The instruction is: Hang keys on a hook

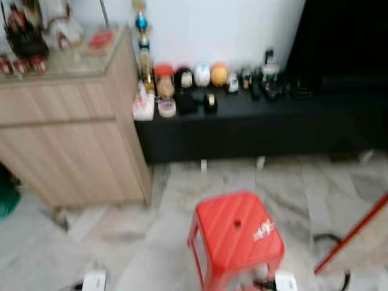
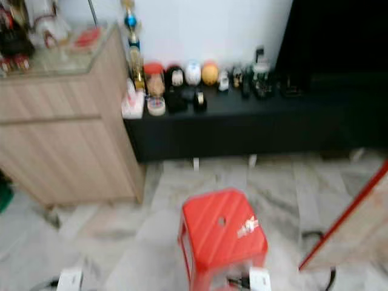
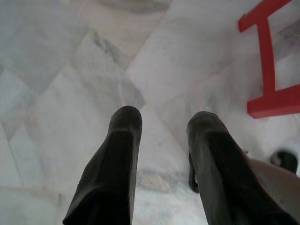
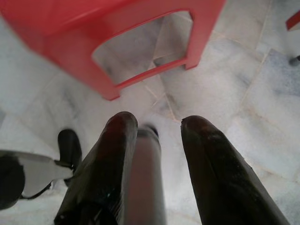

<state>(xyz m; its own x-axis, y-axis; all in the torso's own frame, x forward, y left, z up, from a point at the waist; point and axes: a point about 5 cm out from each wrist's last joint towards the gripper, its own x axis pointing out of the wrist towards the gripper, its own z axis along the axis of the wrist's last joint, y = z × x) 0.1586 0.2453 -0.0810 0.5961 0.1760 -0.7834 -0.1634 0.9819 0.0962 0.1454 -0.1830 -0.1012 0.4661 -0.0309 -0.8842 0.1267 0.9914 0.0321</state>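
Both grippers hang low over the pale marble-tiled floor, and each has its jaws parted with nothing between them: the left gripper points at bare tiles with a leg of the red plastic stool off to one side, while the right gripper hangs just beside that stool's legs. The stool stands on the floor directly ahead of the robot. Beyond it, a long low black console runs along the white wall, its top crowded with small jars, figurines and bottles, too blurred to name. A light wooden cabinet stands to its left. What look like the keys lie on top of the stool, but I cannot make out a hook in the blurred head views.
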